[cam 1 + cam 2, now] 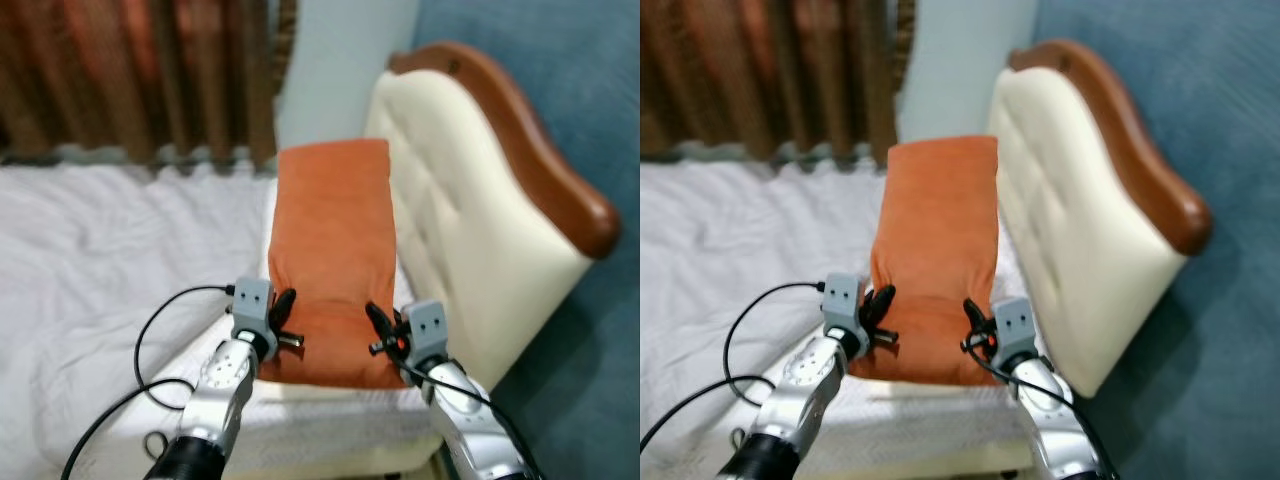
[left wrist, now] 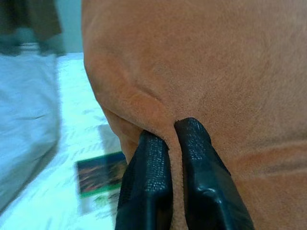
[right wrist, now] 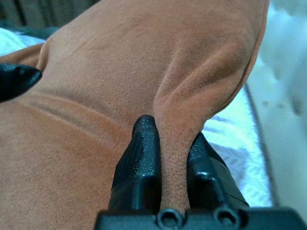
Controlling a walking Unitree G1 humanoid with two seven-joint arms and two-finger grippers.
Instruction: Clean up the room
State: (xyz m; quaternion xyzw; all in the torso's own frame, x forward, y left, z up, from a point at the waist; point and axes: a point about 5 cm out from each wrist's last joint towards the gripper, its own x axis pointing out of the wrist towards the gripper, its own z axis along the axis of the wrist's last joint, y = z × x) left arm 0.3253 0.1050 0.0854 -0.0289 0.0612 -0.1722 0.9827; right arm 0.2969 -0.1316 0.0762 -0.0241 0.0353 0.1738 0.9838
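A long orange suede pillow [image 1: 333, 250] is held up above the head of the bed, beside the cream headboard [image 1: 450, 210]. My left gripper [image 1: 284, 312] pinches the pillow's near left edge, and its fingers [image 2: 153, 172] are shut on a fold of the fabric [image 2: 172, 139]. At the near right edge my right gripper [image 1: 378, 325] is shut on another raised fold [image 3: 175, 158]. The whole pillow is lifted clear of the bed between the two grippers.
White bedding [image 1: 90, 270] covers the mattress to the left. Brown curtains [image 1: 130, 70] hang behind the bed. A wooden rim [image 1: 540, 150] tops the headboard, with a blue wall [image 1: 560, 60] on the right. A small printed card [image 2: 98, 177] lies on the sheet under the pillow.
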